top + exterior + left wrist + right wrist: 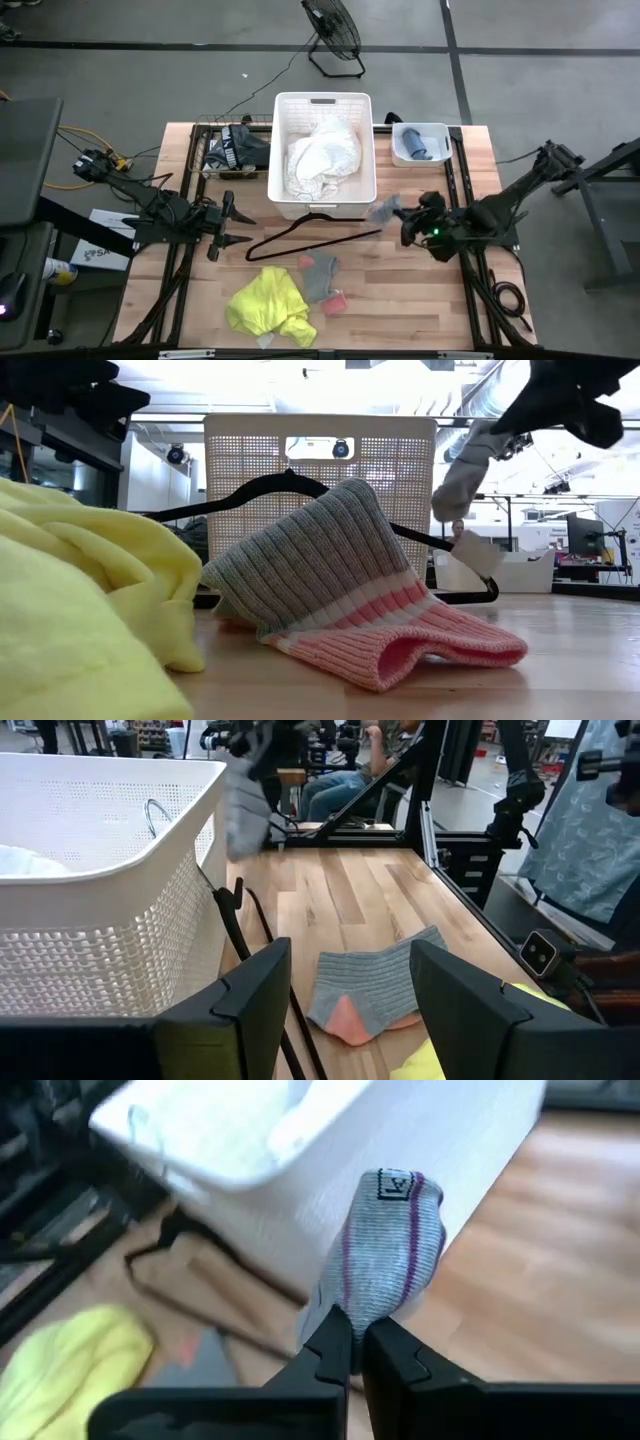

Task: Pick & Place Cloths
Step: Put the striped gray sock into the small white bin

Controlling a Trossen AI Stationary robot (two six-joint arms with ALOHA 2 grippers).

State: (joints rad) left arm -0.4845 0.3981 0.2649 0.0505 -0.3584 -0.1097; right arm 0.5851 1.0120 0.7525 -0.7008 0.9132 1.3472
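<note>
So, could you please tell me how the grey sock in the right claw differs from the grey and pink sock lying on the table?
The held grey sock hangs in the air from the shut right claw, beside the white basket; the grey and pink sock lies loose on the table, ungripped. The held sock carries thin purple stripes; the lying sock has pink parts with white bands. Both are mainly grey knit.

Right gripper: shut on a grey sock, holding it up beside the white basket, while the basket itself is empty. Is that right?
Not quite. The high view shows the white basket already holds a large white cloth. The rest stands: the right gripper is shut on the grey sock beside it.
</note>
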